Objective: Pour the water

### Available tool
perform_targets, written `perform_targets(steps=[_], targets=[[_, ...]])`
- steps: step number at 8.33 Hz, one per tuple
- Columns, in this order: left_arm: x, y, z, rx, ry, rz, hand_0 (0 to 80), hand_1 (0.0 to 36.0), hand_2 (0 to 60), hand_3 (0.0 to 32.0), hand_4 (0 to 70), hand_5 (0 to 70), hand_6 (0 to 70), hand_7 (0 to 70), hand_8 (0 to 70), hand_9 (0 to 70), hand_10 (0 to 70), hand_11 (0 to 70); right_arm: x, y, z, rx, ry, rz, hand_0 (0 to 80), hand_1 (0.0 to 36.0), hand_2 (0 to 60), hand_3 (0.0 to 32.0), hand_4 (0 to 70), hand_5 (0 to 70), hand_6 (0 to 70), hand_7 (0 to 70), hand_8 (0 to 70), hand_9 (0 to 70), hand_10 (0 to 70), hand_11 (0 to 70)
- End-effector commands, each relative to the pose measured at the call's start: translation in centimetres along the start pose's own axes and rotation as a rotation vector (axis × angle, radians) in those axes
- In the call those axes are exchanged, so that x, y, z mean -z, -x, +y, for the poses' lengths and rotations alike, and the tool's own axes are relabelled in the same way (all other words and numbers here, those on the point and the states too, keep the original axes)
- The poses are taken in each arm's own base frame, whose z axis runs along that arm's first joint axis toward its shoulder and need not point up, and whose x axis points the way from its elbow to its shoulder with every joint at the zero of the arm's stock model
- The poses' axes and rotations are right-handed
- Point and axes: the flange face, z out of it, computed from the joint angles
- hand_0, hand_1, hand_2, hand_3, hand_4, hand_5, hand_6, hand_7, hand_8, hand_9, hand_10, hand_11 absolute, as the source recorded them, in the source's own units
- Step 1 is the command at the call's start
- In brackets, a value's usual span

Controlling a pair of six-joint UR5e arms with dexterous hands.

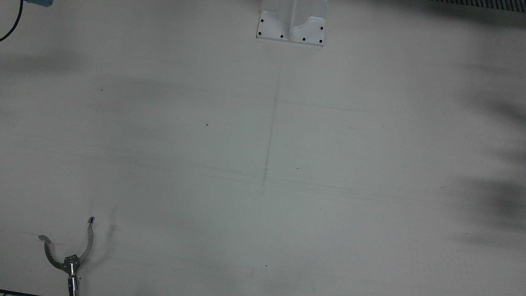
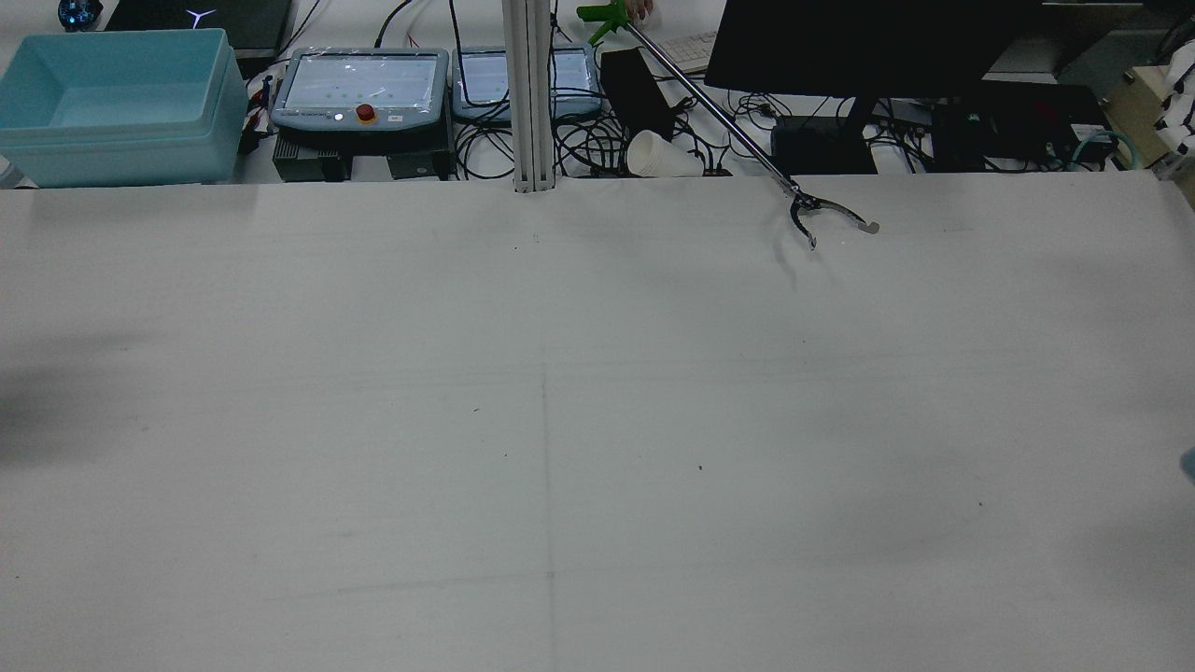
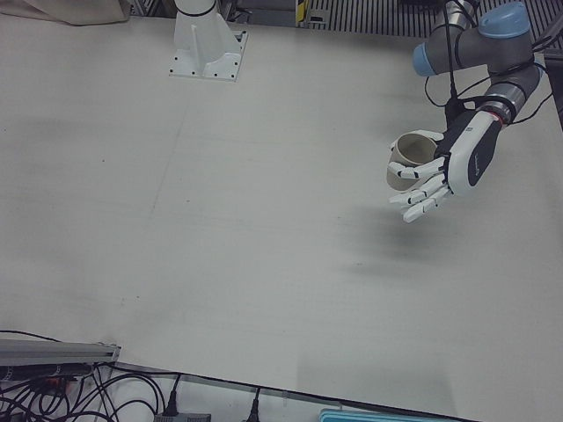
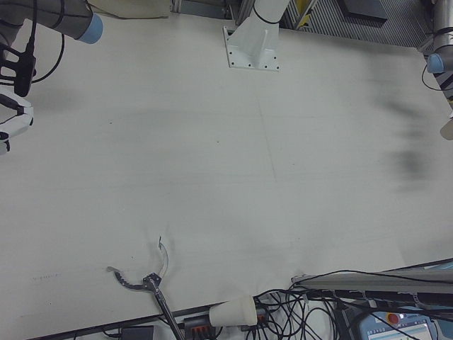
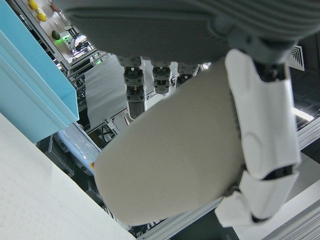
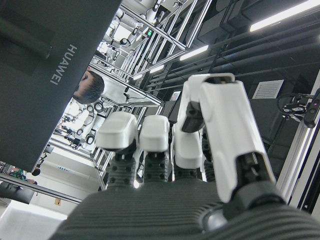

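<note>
The left hand point(image 3: 440, 180) holds a beige paper cup point(image 3: 410, 158) up in the air over the left edge of the pale grey table point(image 3: 220, 220), its white fingers point(image 3: 420, 198) wrapped round the cup's wall — in the left hand view the cup point(image 5: 170, 160) fills the palm, with a finger pressed against its side. The cup is tipped: its open mouth faces up and toward the middle of the table, and its long axis leans well off vertical rather than lying flat. Whether it holds water cannot be told.

The right hand point(image 4: 10, 120) is only partly visible at the right-front view's edge, well clear of the work area. In its own camera the fingers point(image 6: 165, 145) look curled in side by side and hold nothing that can be seen.

As a judgement, the task is at an early or an idle stage. One cup is grasped and lifted, but no receiving vessel stands on the table surface, and no stream or spill shows. A white paper cup point(image 2: 658, 154) lies on its side among cables beyond the far edge, near a metal reach-grabber tool point(image 2: 822, 219) whose claw rests on the table — so a target still has to be placed before pouring can be done.
</note>
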Motion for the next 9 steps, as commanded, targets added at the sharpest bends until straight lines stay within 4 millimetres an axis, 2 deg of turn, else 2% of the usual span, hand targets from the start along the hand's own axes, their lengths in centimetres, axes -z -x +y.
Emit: perform_targets(steps=[1,2,3,4,6,7,8,9], targets=[[2.1,2.3,-3.2,-0.008,-0.008,0.012,55.5,28.6,60.0,0.0,70.0,70.0,20.1,20.6,8.7,12.3,17.3,25.7,3.1,-0.3,-2.5,0.009,-0.032,0.054,54.3,23.2,23.9,0.0,13.7,23.5,30.7,43.0,32.6,42.2,32.1,47.4],[2.4,2.7,-3.7,-0.098,0.02,0.035,55.4,28.6,60.0,0.0,70.0,70.0,19.9,20.6,8.7,12.3,17.0,25.3,3.5,-1.1,-2.8,0.007,-0.014,0.109,47.5,12.8,4.0,0.0,9.6,10.8,11.9,23.7,17.7,19.7,17.5,26.2],[2.8,4.1,-4.3,-0.131,0.016,0.011,55.9,28.8,60.0,0.0,70.0,70.0,19.1,20.8,8.5,12.3,16.8,25.1,3.6,-1.2,-2.9,-0.024,-0.011,0.126,41.2,6.7,0.0,0.0,0.0,0.0,0.0,1.1,6.0,1.3,8.9,13.5],[3.4,5.9,-5.8,-0.151,-0.004,-0.001,56.3,28.9,60.0,0.0,70.0,70.0,18.4,20.5,8.1,11.9,16.5,24.6,4.5,-1.1,-3.2,-0.023,-0.022,0.134,39.6,6.2,0.0,0.0,0.0,0.0,0.0,0.0,1.9,0.0,4.8,7.8],[1.7,10.2,-6.7,-0.168,0.015,-0.066,55.7,28.8,60.0,0.0,70.0,70.0,20.2,20.6,8.7,12.2,17.0,25.3,4.2,-1.2,-2.7,-0.029,-0.013,0.131,39.6,7.4,0.0,0.0,0.0,0.0,0.0,0.0,1.2,0.0,2.8,4.9],[0.3,12.4,-6.5,-0.153,0.035,-0.096,55.0,28.6,60.0,0.0,70.0,70.0,20.6,20.5,8.8,12.3,16.9,25.1,3.7,-0.9,-1.8,-0.036,0.0,0.116,42.2,10.3,0.0,0.0,0.0,0.0,0.0,0.0,0.8,0.0,2.9,5.3],[-1.1,14.1,-5.4,-0.147,0.064,-0.12,54.6,29.1,60.0,0.0,70.0,70.0,21.2,20.2,9.0,12.3,16.7,24.8,3.6,-0.7,-1.6,-0.036,0.002,0.111,44.9,12.8,3.7,0.0,0.0,0.0,0.0,0.0,1.2,0.0,3.4,6.2],[-1.4,15.7,-4.6,-0.14,0.055,-0.127,54.3,29.5,60.0,0.0,70.0,70.0,20.9,19.8,8.9,12.2,16.4,24.3,3.9,-0.5,-1.8,-0.046,-0.001,0.115,45.8,14.5,7.6,0.0,0.0,0.0,0.0,0.0,1.4,0.0,3.3,6.2]])
